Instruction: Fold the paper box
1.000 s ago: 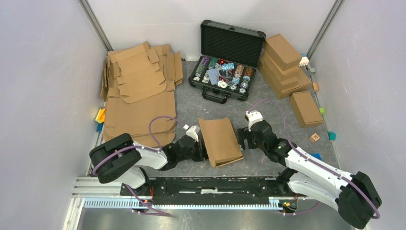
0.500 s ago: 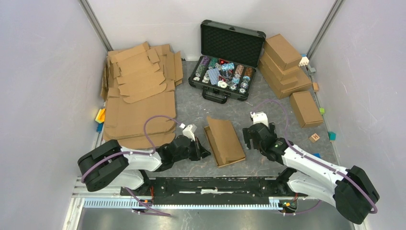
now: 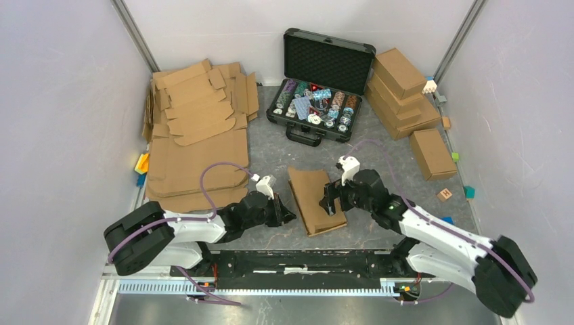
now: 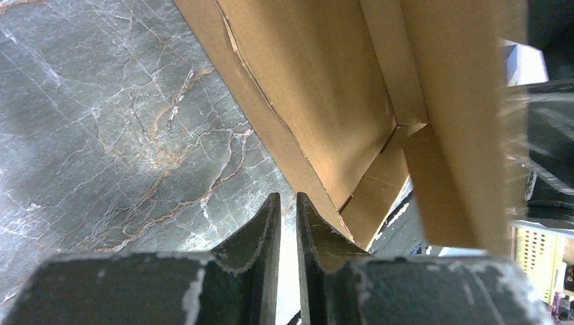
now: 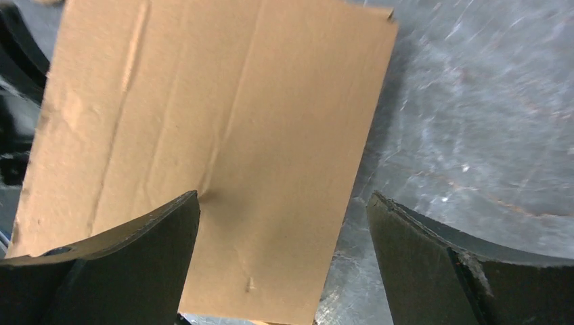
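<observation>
The paper box (image 3: 313,202), a shallow brown cardboard box with its lid not quite flat, lies on the grey table between my two arms. My left gripper (image 3: 290,215) sits just left of the box near its front corner. In the left wrist view that gripper (image 4: 285,202) has its jaws a narrow slit apart with nothing between them, and the box (image 4: 318,95) is just ahead to the right. My right gripper (image 3: 329,198) hangs wide open over the box's right side. In the right wrist view this gripper (image 5: 283,200) straddles the lid's edge (image 5: 203,101), its left finger (image 5: 159,233) on the cardboard.
Flat cardboard blanks (image 3: 196,132) are piled at the back left. An open black case of chips (image 3: 318,91) stands at the back centre. Finished brown boxes (image 3: 401,91) are stacked at the back right, one more box (image 3: 432,153) beside them. Small coloured blocks (image 3: 445,194) lie along the right edge.
The right gripper drew away from the box, which dropped flatter onto the table. The right gripper then swung back left over the lid. The left jaws parted slightly.
</observation>
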`<control>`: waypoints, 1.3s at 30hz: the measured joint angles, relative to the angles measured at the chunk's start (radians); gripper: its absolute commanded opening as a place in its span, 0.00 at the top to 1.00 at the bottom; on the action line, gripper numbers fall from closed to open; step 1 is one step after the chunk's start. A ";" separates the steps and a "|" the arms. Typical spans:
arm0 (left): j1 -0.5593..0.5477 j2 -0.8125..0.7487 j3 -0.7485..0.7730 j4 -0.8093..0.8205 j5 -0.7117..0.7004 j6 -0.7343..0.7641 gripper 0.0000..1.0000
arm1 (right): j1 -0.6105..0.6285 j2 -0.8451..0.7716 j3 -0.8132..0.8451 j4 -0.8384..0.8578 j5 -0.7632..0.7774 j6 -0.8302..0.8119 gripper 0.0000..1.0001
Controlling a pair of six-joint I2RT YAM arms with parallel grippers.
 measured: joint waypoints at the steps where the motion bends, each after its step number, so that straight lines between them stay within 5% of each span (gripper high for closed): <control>1: 0.000 0.000 0.000 -0.001 0.000 0.002 0.78 | 0.000 0.039 0.005 0.001 -0.019 -0.002 0.02; 15: 0.021 0.006 -0.006 -0.004 0.000 0.006 0.70 | 0.001 0.170 0.008 -0.027 0.043 -0.060 0.02; 28: 0.063 -0.291 -0.161 -0.043 -0.014 -0.015 0.27 | 0.002 0.181 0.008 -0.031 0.075 -0.080 0.02; 32: 0.063 -0.370 -0.154 -0.061 -0.018 -0.016 0.30 | 0.002 0.178 0.008 -0.030 0.073 -0.080 0.02; 39: 0.064 -0.282 -0.082 -0.090 -0.017 -0.006 0.44 | 0.002 0.058 0.001 -0.056 0.100 -0.076 0.02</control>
